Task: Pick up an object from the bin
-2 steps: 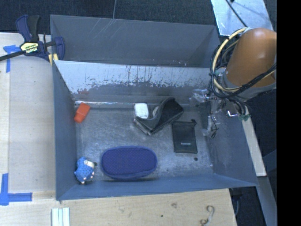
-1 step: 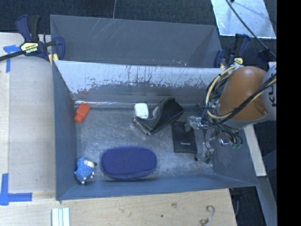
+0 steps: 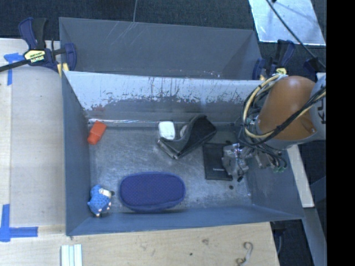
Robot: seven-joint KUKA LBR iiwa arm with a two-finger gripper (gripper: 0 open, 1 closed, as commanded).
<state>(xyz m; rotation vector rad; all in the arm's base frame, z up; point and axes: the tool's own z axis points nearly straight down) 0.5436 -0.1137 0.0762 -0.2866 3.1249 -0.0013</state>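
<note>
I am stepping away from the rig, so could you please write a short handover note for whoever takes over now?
Gripper: low at the right side of the bin, by the right edge of a flat black square; no hold seen.
Elsewhere: black shoe-like thing and white piece at the back, orange block left, blue oval case and small blue toy in front.
Done: nothing lifted. Left: grasp and lift one.

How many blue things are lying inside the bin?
2: a big blue oval pouch at the front middle, and a small blue toy in the front-left corner. The arm may hide others.
</note>
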